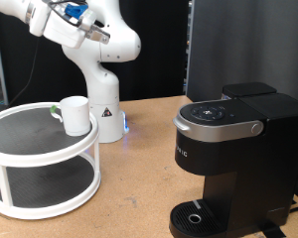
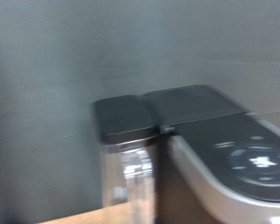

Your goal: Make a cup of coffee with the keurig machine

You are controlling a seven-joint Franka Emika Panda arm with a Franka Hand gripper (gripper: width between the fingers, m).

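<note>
The white cup point(image 1: 76, 115) stands upright on the top shelf of a round white two-tier stand point(image 1: 30, 151) at the exterior view's left. The black keurig machine point(image 1: 236, 149) stands at the right with its lid down, its silver-grey handle point(image 1: 221, 128) to the front and its round drip tray point(image 1: 194, 218) bare. My gripper point(image 1: 95, 33) hangs high at the top left, above and behind the cup and far from the machine, touching nothing. The wrist view is blurred; it shows the keurig machine point(image 2: 224, 140) with its clear water tank point(image 2: 131, 177), and no fingers.
The arm's white base point(image 1: 106, 114) stands behind the stand, close to the cup. A dark panel point(image 1: 238, 45) rises behind the machine. A wooden tabletop point(image 1: 139, 188) lies between the stand and the machine.
</note>
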